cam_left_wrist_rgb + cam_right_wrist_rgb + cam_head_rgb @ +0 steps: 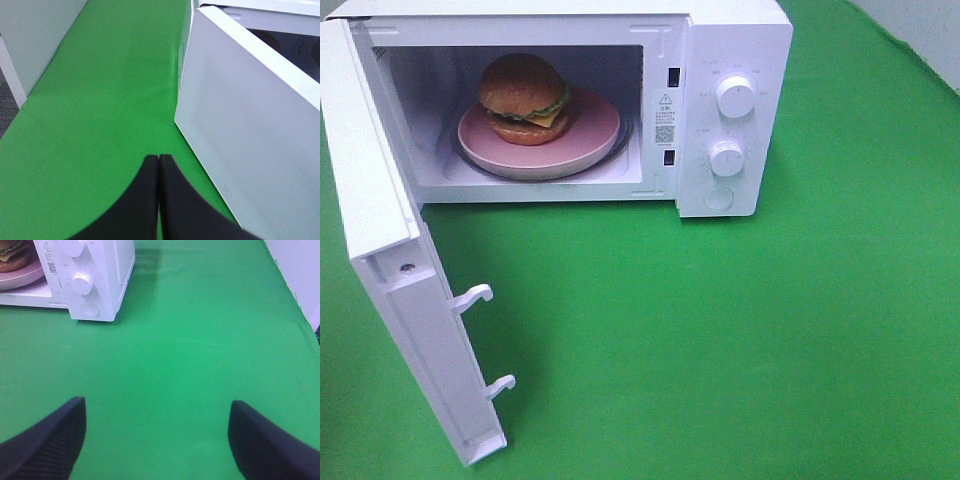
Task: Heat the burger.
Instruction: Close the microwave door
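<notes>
Inside the white microwave, seen from high up, the burger sits on a pink plate, and the door stands wide open over green cloth. At the left wrist, the left gripper has its fingers pressed together on nothing, beside the door's outer face. At the right wrist, the right gripper holds its fingers far apart and empty above the cloth.

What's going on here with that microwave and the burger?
A two-armed robot is heating a golden-bun burger with lettuce and cheese. It sits on a round pink plate inside the white microwave, whose door stands wide open. The left gripper is shut, holding nothing, just outside the door's outer face, probably about to push it closed. The right gripper hangs open over the green cloth, away from the two white dials.
</notes>
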